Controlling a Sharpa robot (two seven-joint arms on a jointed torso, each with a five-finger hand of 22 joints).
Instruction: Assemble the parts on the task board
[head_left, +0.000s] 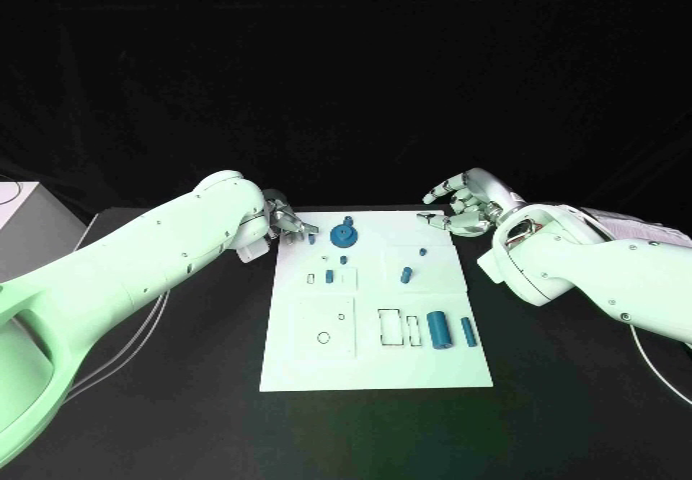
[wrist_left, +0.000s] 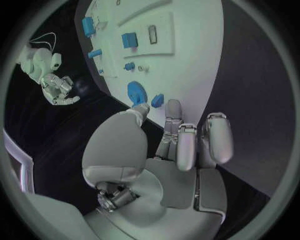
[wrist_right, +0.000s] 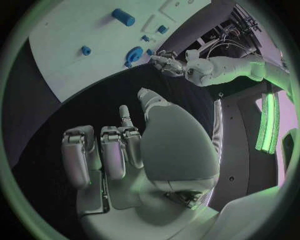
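We see a black table (head_left: 173, 400). A white task board (head_left: 368, 365) lies flat in the middle of it. A thin white cable (head_left: 123, 345) lies on the table near the board's left side. Another cable (head_left: 656, 370) curls at the right.

No readable text, label, brand, number or sign in any view. Task board (head_left: 375, 370) bears only thin outlined rectangles and small circles, no lettering legible. Blue parts (head_left: 440, 328) plain, unmarked. Arms and hands carry no legible markings.
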